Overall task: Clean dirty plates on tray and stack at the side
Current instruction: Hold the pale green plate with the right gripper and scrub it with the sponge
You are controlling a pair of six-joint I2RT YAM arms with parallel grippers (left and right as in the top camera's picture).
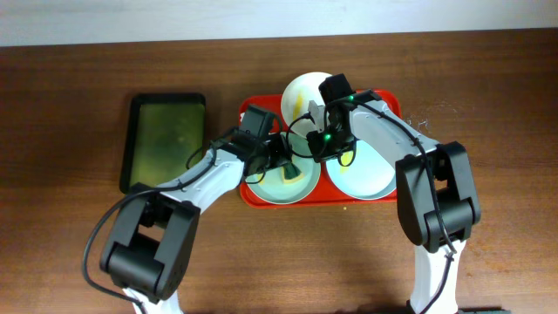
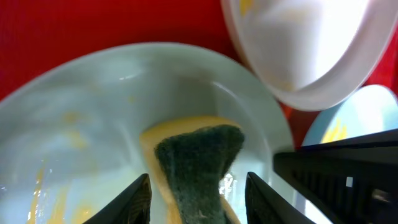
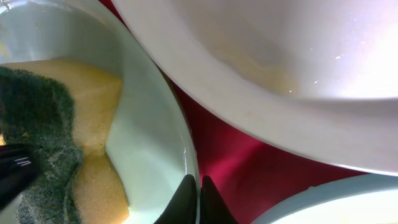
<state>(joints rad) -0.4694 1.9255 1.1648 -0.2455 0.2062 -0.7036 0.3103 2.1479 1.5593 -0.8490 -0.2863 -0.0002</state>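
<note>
The red tray [image 1: 249, 111] holds three plates. A cream-white plate [image 1: 303, 92] sits at the back, tilted and overlapping the others. A pale blue plate [image 1: 281, 188] with yellow smears is front left, and another pale blue plate [image 1: 366, 174] is front right. A yellow sponge with a green scouring face [image 2: 199, 158] lies in the left plate [image 2: 74, 124]. My left gripper [image 2: 199, 199] is open, its fingers on both sides of the sponge with gaps showing. My right gripper [image 3: 200, 186] is shut on that plate's right rim [image 3: 155, 124].
A dark green-black tray [image 1: 166, 139] lies left of the red tray on the wooden table. In the left wrist view the cream plate [image 2: 305, 43] overhangs the left plate, and the right arm's black body [image 2: 342, 174] is close beside my left fingers.
</note>
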